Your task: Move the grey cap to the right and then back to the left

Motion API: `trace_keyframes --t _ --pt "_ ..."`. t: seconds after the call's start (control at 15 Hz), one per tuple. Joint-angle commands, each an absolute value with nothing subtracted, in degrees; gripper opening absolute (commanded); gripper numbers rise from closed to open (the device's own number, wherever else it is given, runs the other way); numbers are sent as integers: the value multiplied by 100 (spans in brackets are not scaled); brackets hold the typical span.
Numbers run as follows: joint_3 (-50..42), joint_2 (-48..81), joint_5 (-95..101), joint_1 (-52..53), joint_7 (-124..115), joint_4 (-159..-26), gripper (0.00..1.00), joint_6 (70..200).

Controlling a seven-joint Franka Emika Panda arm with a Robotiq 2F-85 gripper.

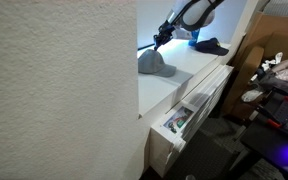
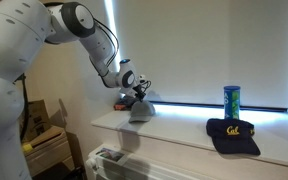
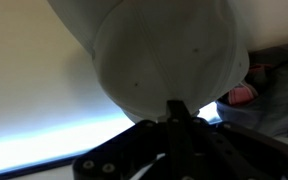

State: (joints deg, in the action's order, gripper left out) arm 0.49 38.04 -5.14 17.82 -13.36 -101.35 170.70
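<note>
The grey cap (image 1: 154, 63) is a soft light-grey dome resting on the white window ledge (image 1: 199, 68). It also shows in an exterior view (image 2: 140, 111), near the ledge's left end. My gripper (image 2: 139, 94) comes down on its top from above, and it also shows in an exterior view (image 1: 160, 42). In the wrist view the cap (image 3: 164, 50) fills the upper frame. The gripper's fingers (image 3: 179, 108) are pressed together at the cap's top, shut on its fabric.
A dark navy cap with yellow lettering (image 2: 232, 135) lies on the ledge's right part, with an upright blue can (image 2: 231, 100) behind it. A small dark-red object (image 2: 121, 103) sits behind the grey cap. A wall (image 1: 54, 90) blocks half of an exterior view. A radiator (image 1: 189, 110) sits below the ledge.
</note>
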Motion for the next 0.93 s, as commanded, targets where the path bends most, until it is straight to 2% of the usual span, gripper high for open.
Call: trace_keyframes --t 0.0,0.07,0.13,0.2,0.33,0.4,0.53,0.87 --pt "-88 3810 -366 1875 -1407 -10159 14 17073" --pt "-208 3812 -334 1960 -1491 -10159 27 17096" --pt "-282 3815 -321 1991 -1527 -10153 33 17110" --pt "-41 3798 -414 1816 -1370 -10143 15 17073" --pt "-145 3799 -393 1874 -1399 -10141 30 17074" --pt "-156 3799 -390 1878 -1400 -10141 58 17074" --pt "-56 3789 -424 1809 -1349 -10144 61 17087" --pt "219 3765 -474 1657 -1236 -10154 95 17100"
